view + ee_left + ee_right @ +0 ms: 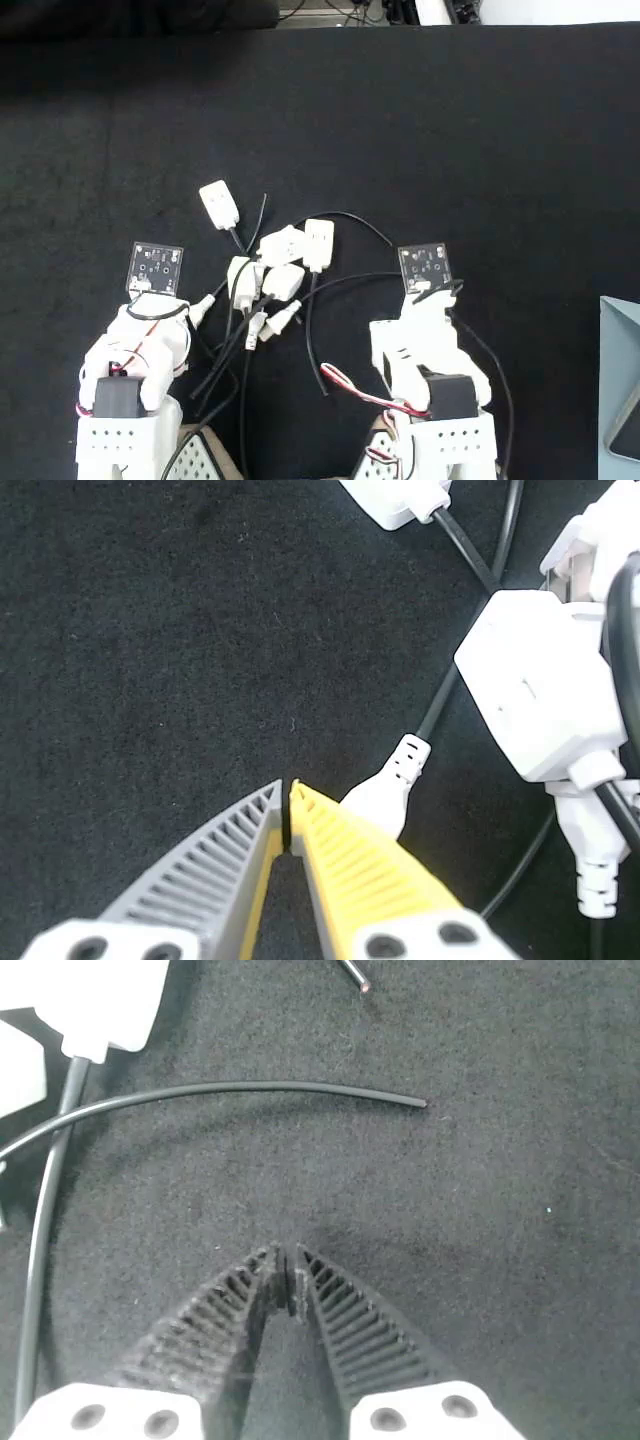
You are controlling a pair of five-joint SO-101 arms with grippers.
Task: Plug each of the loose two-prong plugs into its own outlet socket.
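we see left fingers [345,865] pinched together on nothing, white plug [385,792] just beside them, right fingers [355,1335] pinched together too, corded sockets [318,243] tangled toward the surface's [480,120] near edge

White plastic plugs and sockets [283,281] lie clustered on the black cloth table [450,130] between the left arm [135,350] and the right arm [425,350], one white corded block [219,204] just beyond, far-left.

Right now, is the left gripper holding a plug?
No, the left gripper is shut on nothing; the nearest white plug lies loose beside it.
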